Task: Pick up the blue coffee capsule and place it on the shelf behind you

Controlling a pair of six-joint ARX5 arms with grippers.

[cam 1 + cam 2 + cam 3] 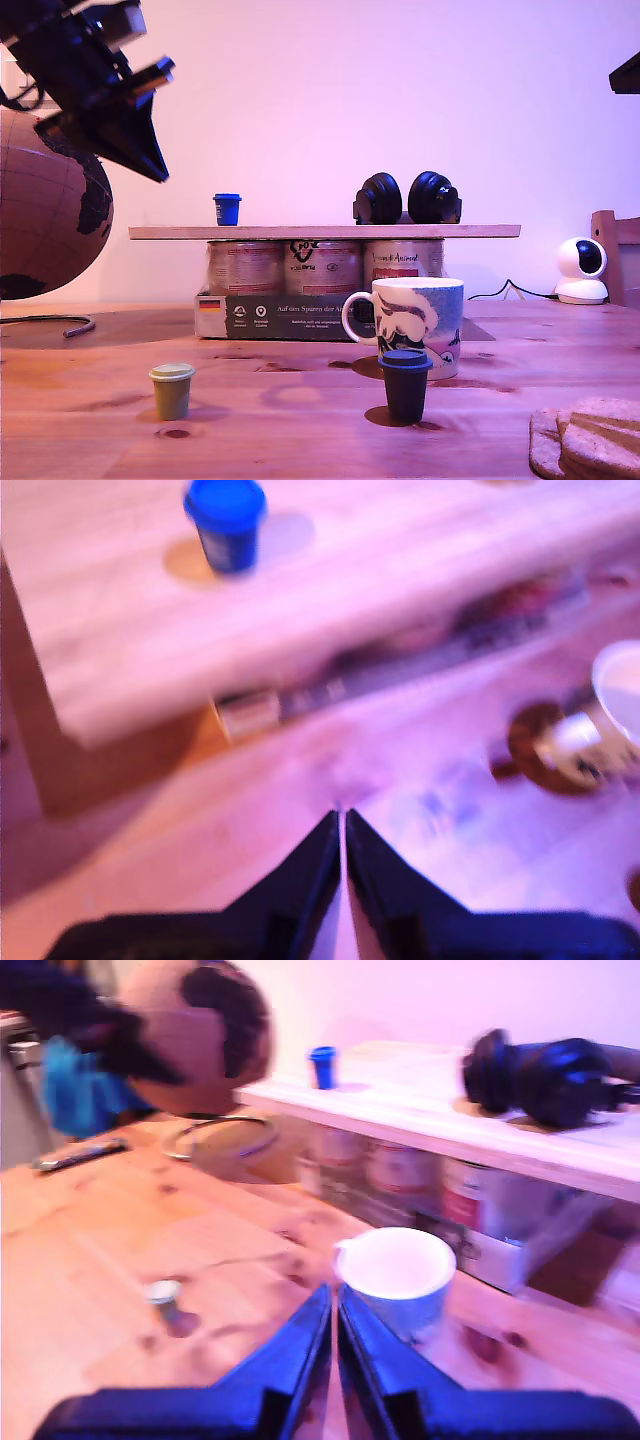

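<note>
The blue coffee capsule (227, 208) stands upright on the shelf (320, 231), near the plank's end at the exterior view's left. In the first wrist view the capsule (226, 520) sits on the plank (400, 580), well beyond my fingertips. My first gripper (160, 175) hangs high at the exterior view's upper left, above and apart from the capsule, shut and empty (343, 815). My second gripper (333, 1290) is shut on nothing above the mug; only a dark corner of that arm (625, 75) shows at the exterior view's right edge. Its view shows the capsule (322, 1066) far off on the shelf (420, 1120).
Black headphones (407, 198) lie on the shelf, which rests on tin cans (325, 265). On the wooden table stand a patterned mug (415, 320), a dark capsule (405, 383) and an olive-green capsule (172, 390). A globe (40, 200) and a white camera (580, 268) flank the scene; cork coasters (590, 435) lie in front.
</note>
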